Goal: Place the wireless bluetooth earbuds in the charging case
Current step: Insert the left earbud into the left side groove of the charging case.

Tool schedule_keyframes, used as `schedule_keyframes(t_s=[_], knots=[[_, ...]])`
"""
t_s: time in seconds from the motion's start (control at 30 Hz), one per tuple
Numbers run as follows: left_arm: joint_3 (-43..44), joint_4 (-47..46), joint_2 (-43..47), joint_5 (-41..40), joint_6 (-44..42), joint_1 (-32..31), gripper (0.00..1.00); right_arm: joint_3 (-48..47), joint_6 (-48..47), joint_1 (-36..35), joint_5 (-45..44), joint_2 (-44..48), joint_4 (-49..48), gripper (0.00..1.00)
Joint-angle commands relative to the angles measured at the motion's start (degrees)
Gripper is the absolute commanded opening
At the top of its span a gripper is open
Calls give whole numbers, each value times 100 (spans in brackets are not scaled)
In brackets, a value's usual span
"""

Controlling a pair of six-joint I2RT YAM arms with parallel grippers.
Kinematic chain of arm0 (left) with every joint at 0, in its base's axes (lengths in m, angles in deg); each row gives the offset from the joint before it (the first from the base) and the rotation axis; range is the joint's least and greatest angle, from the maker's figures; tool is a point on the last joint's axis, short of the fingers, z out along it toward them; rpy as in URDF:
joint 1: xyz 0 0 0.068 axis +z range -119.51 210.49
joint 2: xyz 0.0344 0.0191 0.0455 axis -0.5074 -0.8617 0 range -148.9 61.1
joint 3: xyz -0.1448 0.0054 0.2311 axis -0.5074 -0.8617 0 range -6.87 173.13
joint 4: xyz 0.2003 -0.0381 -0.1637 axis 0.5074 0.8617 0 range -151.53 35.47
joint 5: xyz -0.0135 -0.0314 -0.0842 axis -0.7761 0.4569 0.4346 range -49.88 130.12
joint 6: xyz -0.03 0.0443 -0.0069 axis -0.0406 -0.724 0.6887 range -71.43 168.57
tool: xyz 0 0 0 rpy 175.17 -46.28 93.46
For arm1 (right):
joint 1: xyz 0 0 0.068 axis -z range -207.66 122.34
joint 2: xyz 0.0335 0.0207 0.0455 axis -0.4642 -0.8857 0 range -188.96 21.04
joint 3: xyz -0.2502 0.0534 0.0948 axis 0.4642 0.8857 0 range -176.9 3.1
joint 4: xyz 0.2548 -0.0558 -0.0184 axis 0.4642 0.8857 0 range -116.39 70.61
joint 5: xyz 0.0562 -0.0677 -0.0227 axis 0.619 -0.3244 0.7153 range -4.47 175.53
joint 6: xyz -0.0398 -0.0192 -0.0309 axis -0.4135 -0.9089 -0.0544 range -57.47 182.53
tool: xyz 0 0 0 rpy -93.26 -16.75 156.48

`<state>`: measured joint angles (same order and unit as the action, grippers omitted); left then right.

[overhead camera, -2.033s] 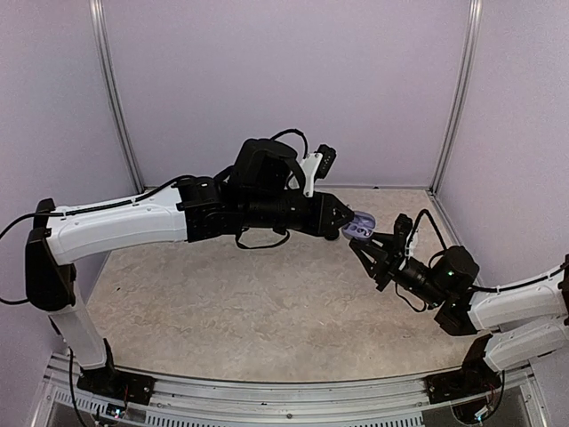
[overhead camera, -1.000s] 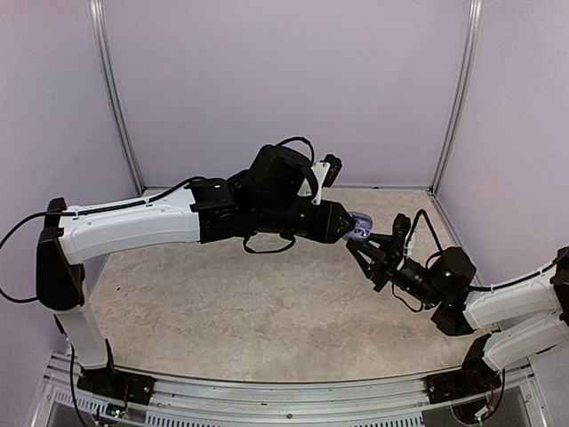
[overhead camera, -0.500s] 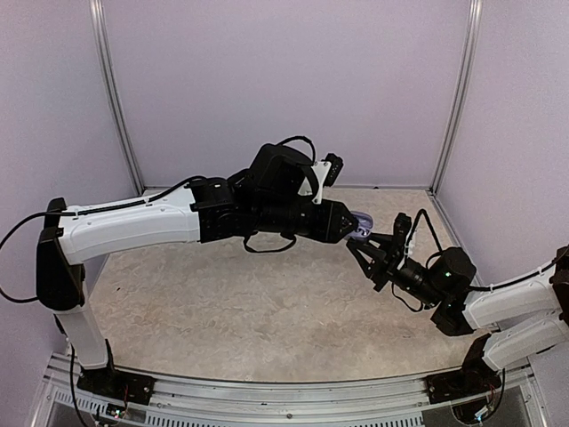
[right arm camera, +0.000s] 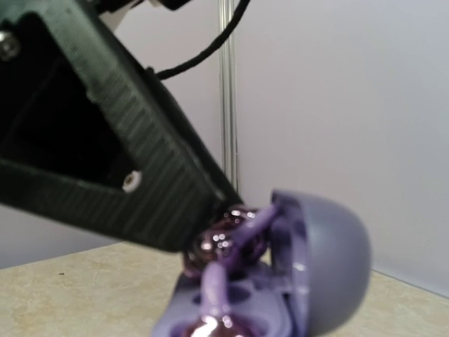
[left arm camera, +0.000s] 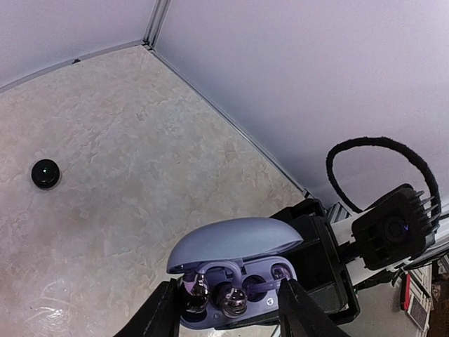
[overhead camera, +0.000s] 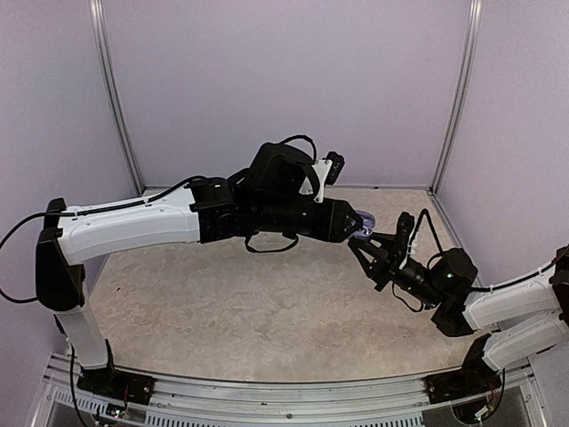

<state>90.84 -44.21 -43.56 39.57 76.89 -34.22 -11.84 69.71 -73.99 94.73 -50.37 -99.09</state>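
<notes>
The right gripper [overhead camera: 363, 240] grips an open lilac plastic clamshell charging case [left arm camera: 231, 242] aloft, two glossy rounded earbuds [left arm camera: 231, 300] seated inside, the left gripper [overhead camera: 351, 227] parted astride its front, whose tiny mark is unreadable.

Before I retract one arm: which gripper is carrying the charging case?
The right gripper, shut on the charging case; the left gripper has open fingers that merely flank it.

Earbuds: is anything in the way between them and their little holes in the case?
Nothing visible is. The charging case stands open, and two shiny earbuds already sit in its wells, between the fingers of the left tool. The right tool holds the case from behind.
</notes>
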Motion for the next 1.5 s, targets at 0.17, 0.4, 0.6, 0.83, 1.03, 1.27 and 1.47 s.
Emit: schedule_keyframes(t_s=[0.17, 0.4, 0.6, 0.83, 1.03, 1.27, 1.47], knots=[[29, 34, 31, -303, 113, -13, 51, 61, 205, -43, 9, 39, -681, 0], [-13, 18, 56, -333, 122, -15, 54, 87, 231, -49, -48, 94, -683, 0], [-51, -16, 95, -373, 139, -15, 58, 105, 227, -43, -65, 119, -686, 0], [-313, -381, 230, -255, 11, -37, 65, 90, 240, -31, -61, 89, -685, 0], [-635, -1029, 626, -126, -612, -260, 95, 81, 248, -32, 3, 40, -633, 0], [-1036, -1527, 1079, -84, -1329, -365, 99, 74, 231, -34, 74, 86, -496, 0], [-1631, -1791, 1993, -496, -2095, -315, 99, 70, 186, -33, 281, 344, -168, 0]])
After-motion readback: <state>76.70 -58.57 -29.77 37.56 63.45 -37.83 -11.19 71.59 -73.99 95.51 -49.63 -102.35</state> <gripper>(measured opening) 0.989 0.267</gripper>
